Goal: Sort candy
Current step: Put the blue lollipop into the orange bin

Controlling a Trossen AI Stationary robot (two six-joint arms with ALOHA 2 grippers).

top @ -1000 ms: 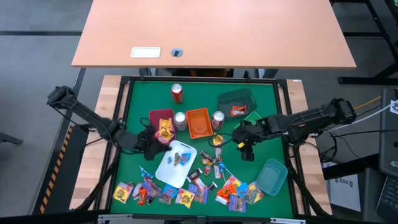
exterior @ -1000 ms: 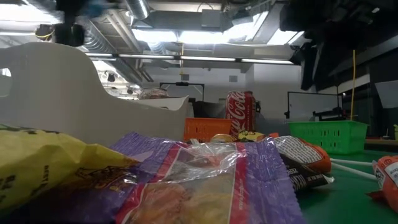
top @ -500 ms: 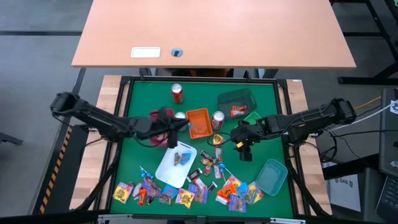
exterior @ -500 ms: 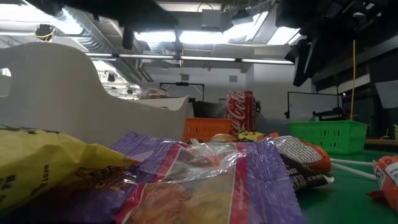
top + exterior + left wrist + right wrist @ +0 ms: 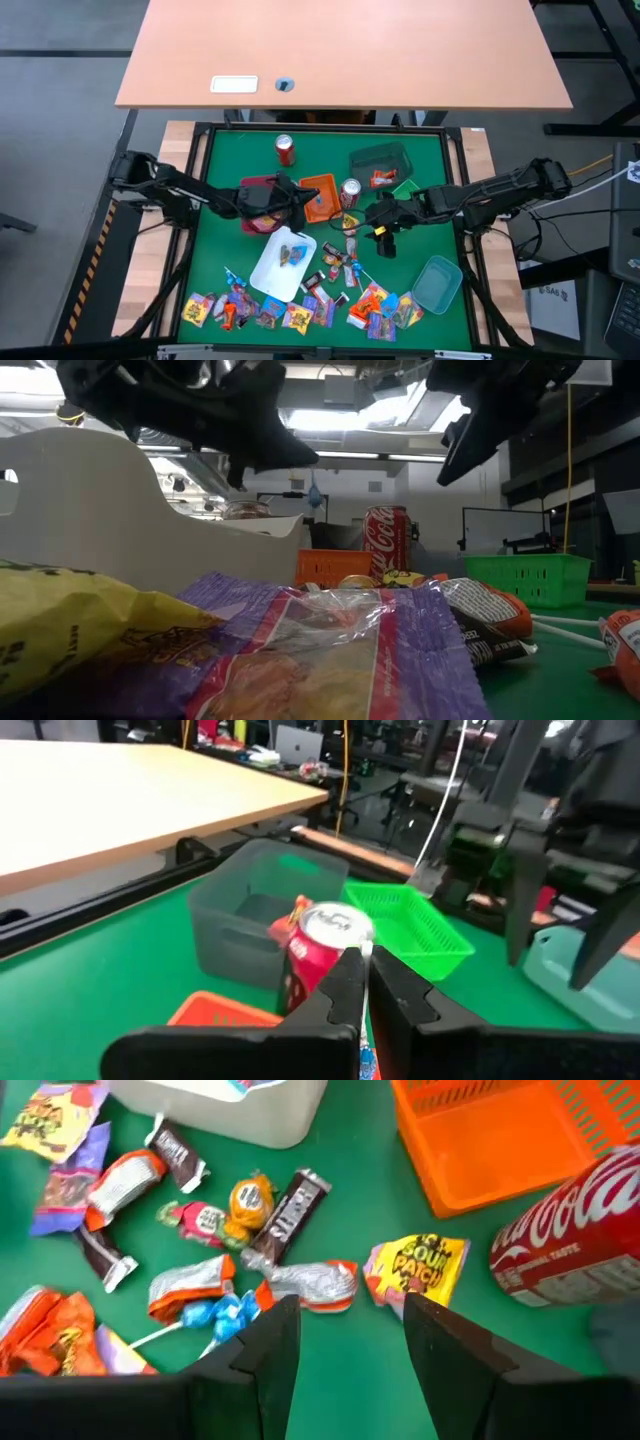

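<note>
Candy in yellow, purple, blue, orange and dark wrappers lies along the near edge [image 5: 300, 312] and in the middle of the green mat [image 5: 345, 258]. My left gripper [image 5: 300, 197] hangs over the gap between the maroon tray [image 5: 252, 186] and the orange tray [image 5: 322, 190], shut on the stick of a blue lollipop [image 5: 313, 489]. My right gripper [image 5: 379, 232] hovers open over the middle candy. Its fingers [image 5: 265, 1342] stand on either side of a silver-and-orange wrapper [image 5: 310, 1285] and a yellow candy [image 5: 420, 1270] without touching them. My left gripper [image 5: 363, 955] pinches the thin white stick of a blue lollipop between its two fingers; the stick shows in the narrow gap. The fingers reach nearly level from the table's left. The candy hangs below them, lifted clear of the trays.
A white tray [image 5: 283, 264] holds two candies; a dark green tray [image 5: 378, 158] holds an orange-red one. A bright green tray [image 5: 405, 187] and a teal tray [image 5: 437, 283] sit to the right. Soda cans stand at the far edge [image 5: 285, 150] and beside the orange tray [image 5: 350, 190].
My left gripper has travelled from beside the white tray's left side toward the far right, passing over the maroon tray to the orange tray's edge, carrying the blue candy. My right gripper has drifted a little toward the table's left, staying open.
</note>
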